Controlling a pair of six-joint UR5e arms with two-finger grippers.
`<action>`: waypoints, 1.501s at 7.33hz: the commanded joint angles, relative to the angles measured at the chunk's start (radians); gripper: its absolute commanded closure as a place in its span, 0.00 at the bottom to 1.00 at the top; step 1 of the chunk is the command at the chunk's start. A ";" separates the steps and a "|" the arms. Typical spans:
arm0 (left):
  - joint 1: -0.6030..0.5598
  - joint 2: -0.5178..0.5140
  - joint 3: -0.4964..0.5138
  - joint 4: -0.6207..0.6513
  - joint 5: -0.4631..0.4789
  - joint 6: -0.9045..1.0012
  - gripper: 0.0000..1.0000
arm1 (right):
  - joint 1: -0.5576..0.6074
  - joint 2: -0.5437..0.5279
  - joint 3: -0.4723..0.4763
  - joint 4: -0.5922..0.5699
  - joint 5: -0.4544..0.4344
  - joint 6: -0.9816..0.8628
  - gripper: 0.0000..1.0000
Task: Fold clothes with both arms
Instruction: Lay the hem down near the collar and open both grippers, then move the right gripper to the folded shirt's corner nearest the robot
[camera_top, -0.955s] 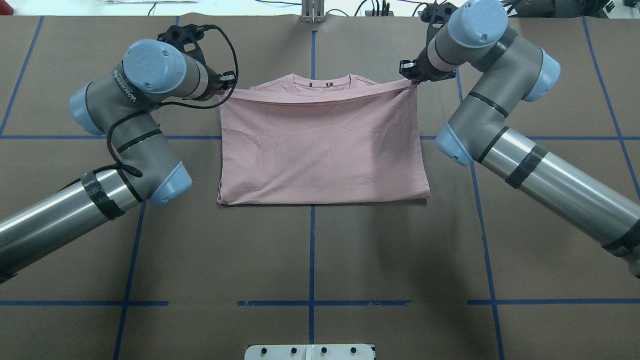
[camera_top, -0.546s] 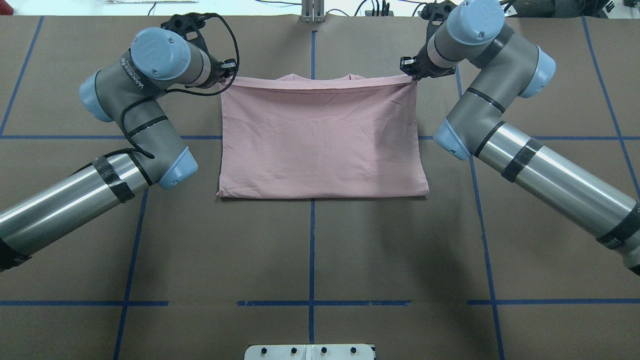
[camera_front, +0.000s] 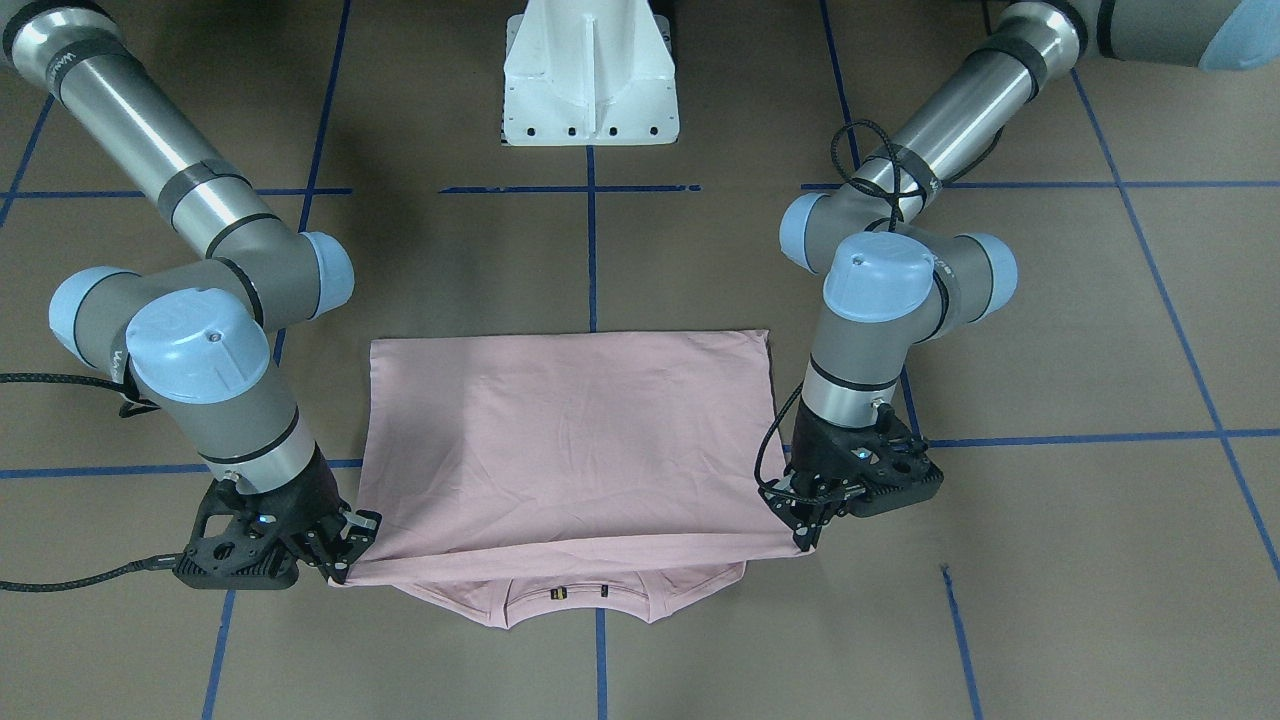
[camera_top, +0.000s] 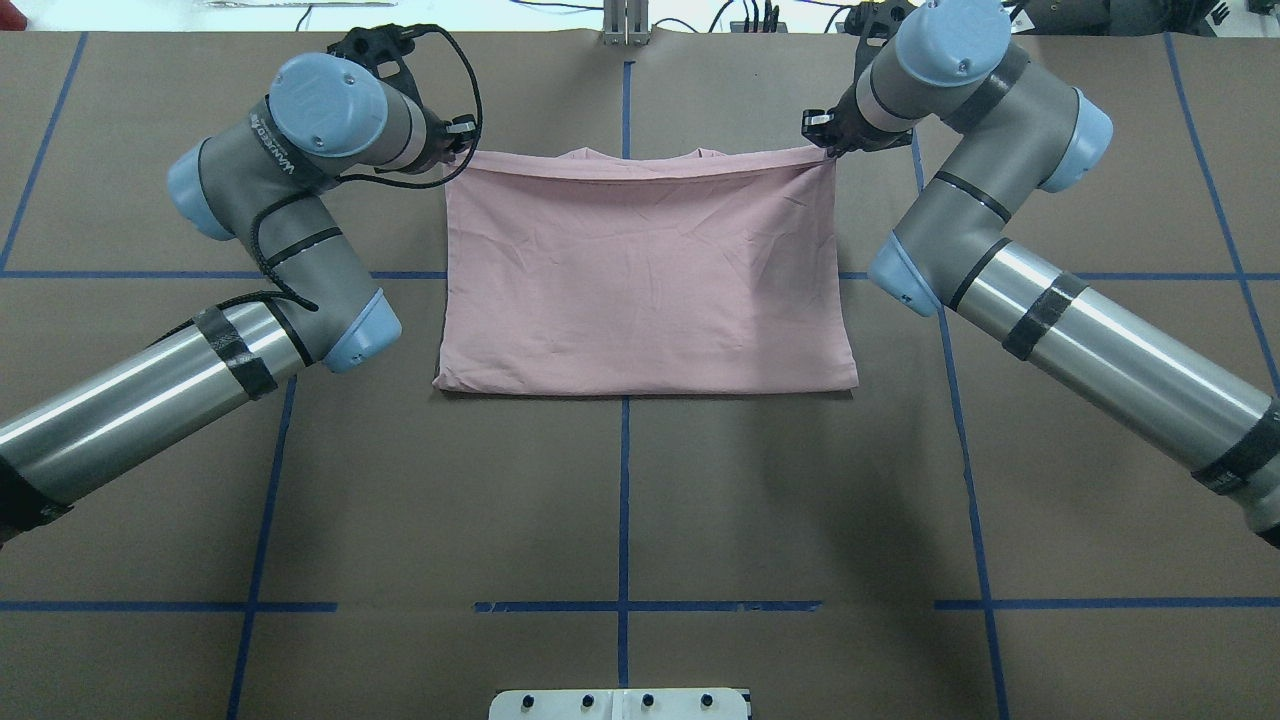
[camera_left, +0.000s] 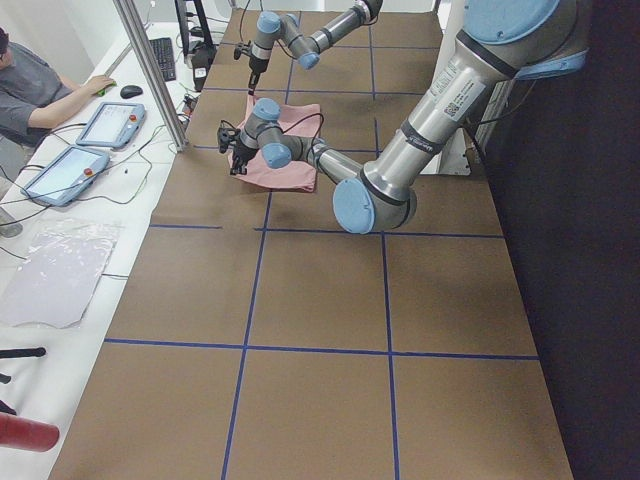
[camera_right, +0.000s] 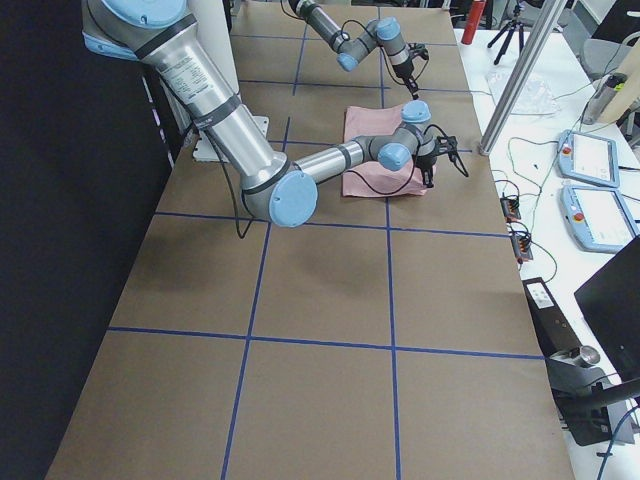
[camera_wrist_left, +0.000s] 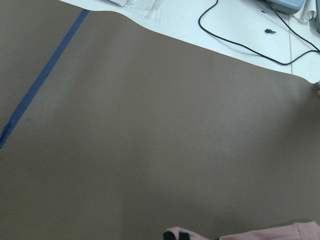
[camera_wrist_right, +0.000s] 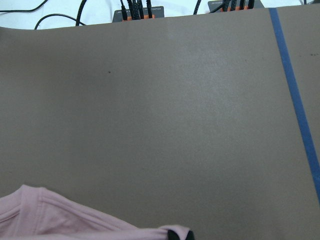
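T-shirt (camera_top: 640, 270) lies folded in half on the far part of the table, midway btwn left & right. Plain pink side is up, w/ the fold crease along its near edge. The top layer's hem runs in a straight line along the far edge. In the front-facing view the collar (camera_front: 580, 600) & a strip of the lower layer poke out just past that hem, w/ a small label inside the neck.

Left gripper (camera_top: 455, 150) is clenched on the far left corner of the top layer. Right gripper (camera_top: 828, 148) is clamped on the far right corner. Each wrist cam shows pink cloth pinched at black fingertips (camera_wrist_left: 184, 236) at the frame bottom, w/ bare brown surface beyond. Both grippers point down, low over the table.

Left arm (camera_top: 150, 400) comes in from near left, right arm (camera_top: 1100, 350) from near right, elbows bent either side of the shirt.

Table (camera_top: 800, 500) is covered in brown paper w/ a grid of blue tape lines (camera_top: 623, 480). White pedestal base (camera_front: 590, 80) sits at near edge ctr. Past the far edge there's a white bench w/ cables (camera_wrist_right: 135, 7). A side view shows a person (camera_left: 40, 90) seated there by two tablets (camera_left: 110, 122).
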 joint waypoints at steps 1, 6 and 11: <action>0.001 -0.009 -0.001 -0.001 0.000 -0.004 1.00 | -0.004 -0.001 0.002 0.000 0.000 0.000 1.00; 0.001 -0.012 -0.008 0.001 -0.006 0.004 0.00 | -0.021 -0.036 0.037 0.034 0.044 0.013 0.00; 0.002 -0.003 -0.090 0.016 -0.009 -0.005 0.00 | -0.168 -0.315 0.474 -0.095 0.103 0.316 0.00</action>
